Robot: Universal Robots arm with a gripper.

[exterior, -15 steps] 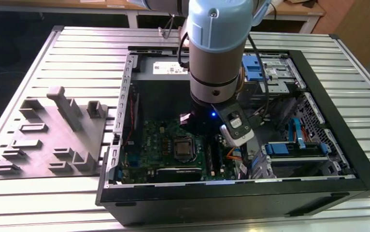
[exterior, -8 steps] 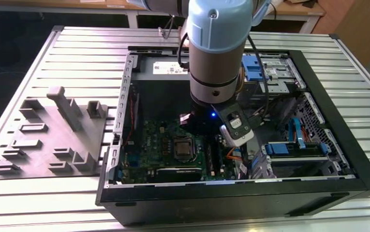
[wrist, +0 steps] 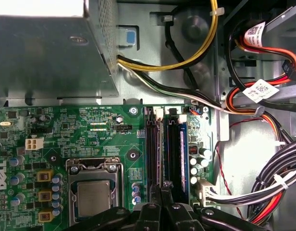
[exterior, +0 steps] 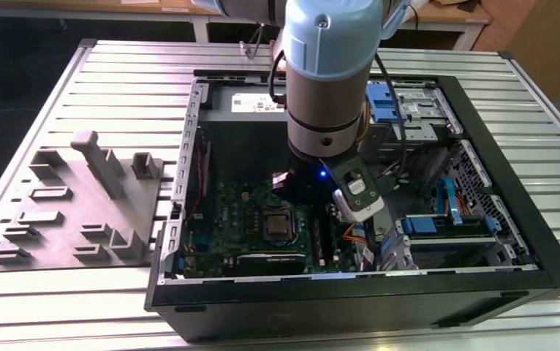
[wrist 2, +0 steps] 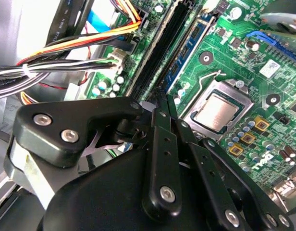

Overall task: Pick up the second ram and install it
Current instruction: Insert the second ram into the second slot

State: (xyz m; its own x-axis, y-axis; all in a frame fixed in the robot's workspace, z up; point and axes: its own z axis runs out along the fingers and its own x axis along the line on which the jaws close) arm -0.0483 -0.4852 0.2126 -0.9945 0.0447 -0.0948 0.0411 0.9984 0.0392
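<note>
Green motherboard (wrist: 90, 120) fills the floor of the open computer case (exterior: 543, 270), which lies on its side on the slatted metal bench (exterior: 114, 73). The arm (exterior: 329, 88) reaches straight down into the case, over the board.

Pincer (wrist: 162, 192): in both wrist views the two thin black fingers are drawn together at the tip (wrist 2: 162, 108), and nothing shows between them. I read it as closed and empty-handed.

Memory slots (wrist: 151, 144): a bank of long black sockets beside the processor socket (wrist: 92, 197). One nearer the processor holds a stick.

Another stick stands on edge in the outermost slot. I take it for the second ram (wrist: 182, 154); the frames don't settle whether it is the first or the second. In the second wrist view it shows blue-green along its edge (wrist 2: 192, 41). Whether it is fully seated and latched, cannot tell.

Key relation: the stick's long axis runs along the slot bank, straight away from the fingertips. It lies just beside the pincer tip, on the side away from the processor socket and toward the bundled cables (wrist: 277, 183). The tip hovers over the near end of the bank, close above the board; contact cannot be made out.

Grey moulded tray (exterior: 75, 212) sits on the bench at the exterior view's left, well apart from the arm.
</note>
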